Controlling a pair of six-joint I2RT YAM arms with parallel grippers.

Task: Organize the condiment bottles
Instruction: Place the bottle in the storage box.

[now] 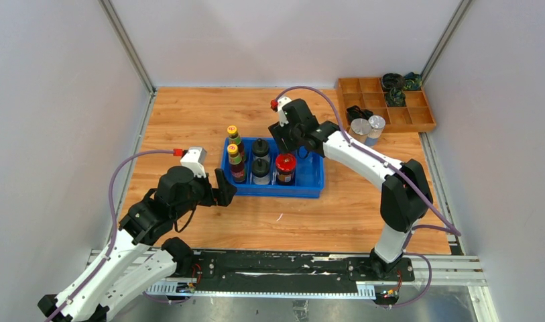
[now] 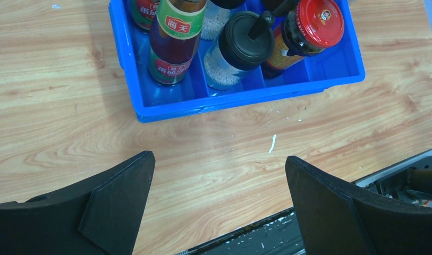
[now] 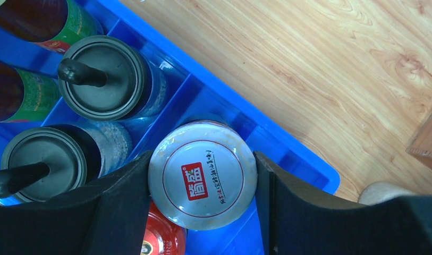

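right gripper (image 3: 202,178) clamps the white-lidded jar (image 3: 203,186) at the blue bin (image 1: 311,182), 12 o'clock from the red jar (image 1: 285,163); left gripper (image 2: 219,159) gapes wide at the bin's 8 o'clock.

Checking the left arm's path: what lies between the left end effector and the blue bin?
Only bare wooden tabletop with a small white fleck, between the left end effector and the blue bin; the left wrist view shows it.

Blue bin (image 1: 273,192), red-lidded jar (image 1: 285,162), white-lidded jar (image 3: 203,181), wood-grain table (image 1: 189,114)
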